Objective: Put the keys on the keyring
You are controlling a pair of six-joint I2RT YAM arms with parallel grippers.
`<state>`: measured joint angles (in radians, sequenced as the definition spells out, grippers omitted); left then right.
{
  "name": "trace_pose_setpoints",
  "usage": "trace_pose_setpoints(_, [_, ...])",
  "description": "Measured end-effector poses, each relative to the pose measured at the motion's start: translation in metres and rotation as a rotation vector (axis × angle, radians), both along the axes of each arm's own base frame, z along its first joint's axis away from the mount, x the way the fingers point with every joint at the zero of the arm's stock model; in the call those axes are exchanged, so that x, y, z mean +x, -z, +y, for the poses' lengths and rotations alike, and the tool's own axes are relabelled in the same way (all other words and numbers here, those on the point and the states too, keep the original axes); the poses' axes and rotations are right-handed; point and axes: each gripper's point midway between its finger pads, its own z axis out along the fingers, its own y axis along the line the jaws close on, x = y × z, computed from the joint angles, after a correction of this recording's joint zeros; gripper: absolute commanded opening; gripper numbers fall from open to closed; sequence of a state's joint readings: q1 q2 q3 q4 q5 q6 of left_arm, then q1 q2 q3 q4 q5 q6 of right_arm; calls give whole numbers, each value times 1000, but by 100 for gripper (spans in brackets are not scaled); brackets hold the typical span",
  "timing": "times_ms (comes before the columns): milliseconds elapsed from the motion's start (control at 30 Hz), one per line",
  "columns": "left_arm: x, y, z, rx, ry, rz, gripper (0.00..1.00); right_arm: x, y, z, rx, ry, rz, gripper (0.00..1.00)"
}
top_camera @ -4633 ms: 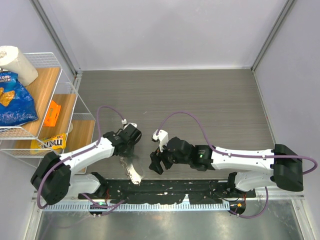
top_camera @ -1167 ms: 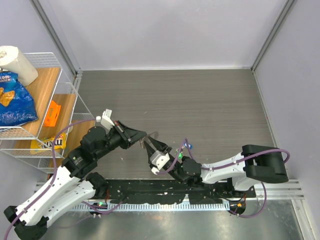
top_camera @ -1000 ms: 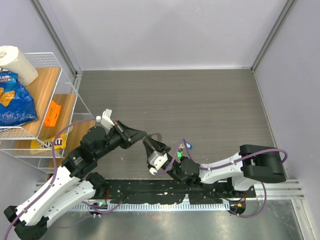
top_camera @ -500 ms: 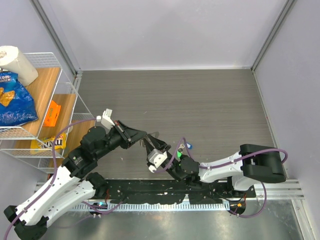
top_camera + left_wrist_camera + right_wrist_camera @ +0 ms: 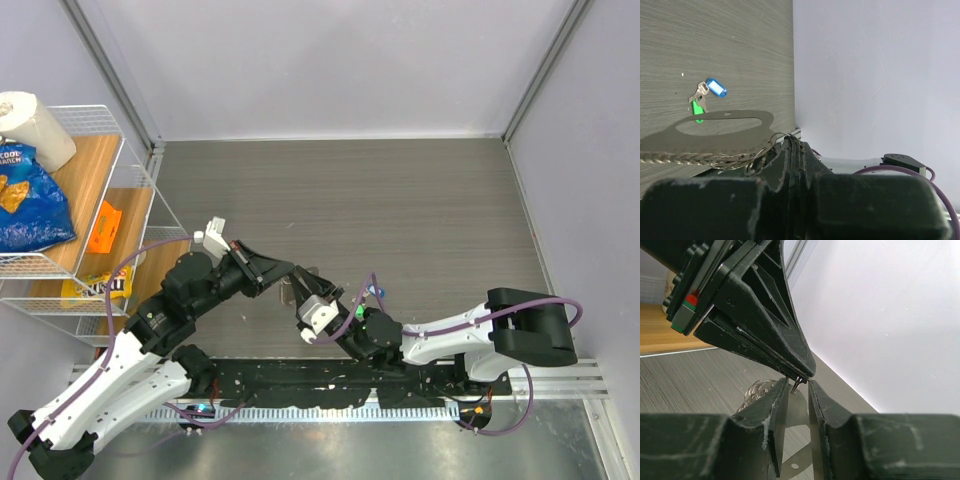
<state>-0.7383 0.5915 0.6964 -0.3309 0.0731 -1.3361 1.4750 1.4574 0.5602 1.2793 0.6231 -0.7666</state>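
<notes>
a: item one, largest first?
b: bench (image 5: 400,200), grey woodgrain. carries the keys only.
a: item two?
b: left gripper (image 5: 288,270), raised over the near bench, clamped tight on the keyring (image 5: 798,383). only a sliver of wire shows past its tips.
a: item three?
b: right gripper (image 5: 299,283), tip to tip with the left. jaws narrow, one on each side of that wire. contact: cannot tell.
a: item four?
b: flat metal plate, grey, hanging below the ring between the right fingers.
a: item five?
b: keys (image 5: 705,96), one green head, one blue, lying together flat on the bench, apart from both grippers. neither is on the ring.
a: step in hand?
b: by my reading, taking a second hold on the ring.
a: handling notes?
b: close the right jaws slowly and squarely on the wire. so little of it shows that a sideways nudge could twist it out of the left pinch. hold the left arm steady, mind the plate's swing, and leave enough of the coil free to thread a key.
</notes>
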Motion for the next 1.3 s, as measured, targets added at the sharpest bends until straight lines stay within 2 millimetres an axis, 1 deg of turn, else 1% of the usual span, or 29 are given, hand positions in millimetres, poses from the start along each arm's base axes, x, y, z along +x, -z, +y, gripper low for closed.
trace_pose_setpoints(33, [0,0,0,-1,0,-1,0,0,-2,0,4,0,-1,26])
trace_pose_setpoints(100, [0,-2,0,-5,0,-5,0,0,-3,1,5,2,-3,21])
trace_pose_setpoints(133, [0,-2,0,-5,0,-5,0,0,-3,1,4,3,-4,15])
trace_pose_setpoints(167, [0,-2,0,-6,0,-6,0,1,-3,0,3,5,-4,12])
trace_pose_setpoints(200, [0,-2,0,-6,-1,-7,0,1,-3,0,0,9,-6,5])
trace_pose_setpoints(533, [0,-5,0,-15,-1,-16,0,3,-3,-2,-2,25,-6,5])
trace_pose_setpoints(600, [1,-5,-1,-19,1,-20,12,3,-3,-2,-1,27,-5,5])
trace_pose_setpoints(700, [0,-5,-3,-27,13,-31,26,3,-5,-5,4,28,-3,5])
trace_pose_setpoints(767, [-3,-11,-7,-44,42,-49,36,2,-7,-9,10,22,-3,5])
trace_pose_setpoints(800, [-5,-14,-8,-51,57,-58,39,1,-6,-12,5,19,1,5])
trace_pose_setpoints(867, [-9,-16,-10,-51,82,-73,46,0,-14,-20,32,16,5,5])
trace_pose_setpoints(933, [-13,-15,-10,-46,105,-83,50,-2,-30,-34,87,8,18,5])
trace_pose_setpoints(1067, [-21,-14,-8,-32,137,-114,52,-10,-72,-66,215,-45,41,5])
trace_pose_setpoints(1167, [-25,-16,-8,-26,156,-134,52,-21,-97,-89,280,-121,55,5])
trace_pose_setpoints(1200, [-27,-17,-8,-27,165,-145,52,-26,-104,-96,290,-154,62,5])
trace_pose_setpoints(1300, [-32,-21,-11,-37,206,-167,52,-41,-109,-109,270,-249,90,5])
